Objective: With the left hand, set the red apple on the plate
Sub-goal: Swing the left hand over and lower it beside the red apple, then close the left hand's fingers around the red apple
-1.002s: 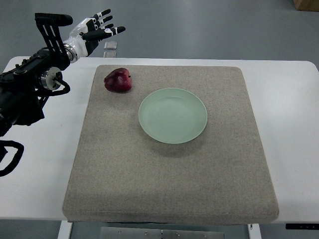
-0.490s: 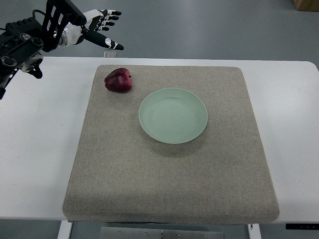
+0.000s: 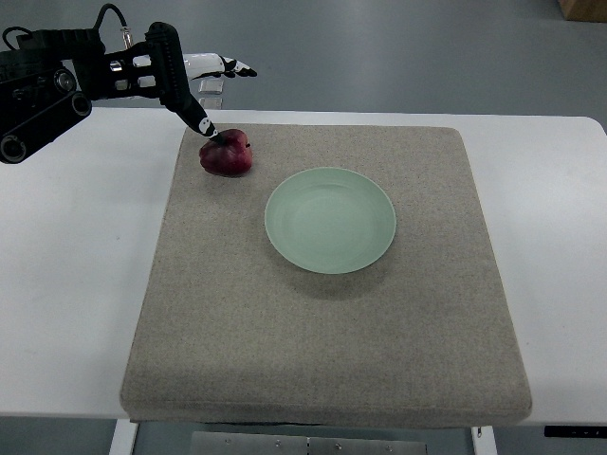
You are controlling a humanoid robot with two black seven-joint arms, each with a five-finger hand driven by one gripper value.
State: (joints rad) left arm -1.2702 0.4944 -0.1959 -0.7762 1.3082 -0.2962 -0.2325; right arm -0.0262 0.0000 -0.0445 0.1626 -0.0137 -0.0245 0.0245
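— From the top view, what's the surface like?

— A white table [image 3: 76, 284] carries a thick grey felt mat [image 3: 313, 360]. Behind it lies bare grey floor [image 3: 408, 47], with a brown box corner [image 3: 583, 8] at the upper right.

— Where's the fruit?

— The red apple [image 3: 226, 155] sits on the mat's far left corner, near the pale green plate [image 3: 329, 220] but apart from it. The plate holds nothing.

— And the hand?

— The left hand [image 3: 194, 85] hangs above the apple, fingers [image 3: 237, 69] spread and gripping nothing; one dark digit points down at the apple's top.

— Any writing?

— No legible print anywhere.
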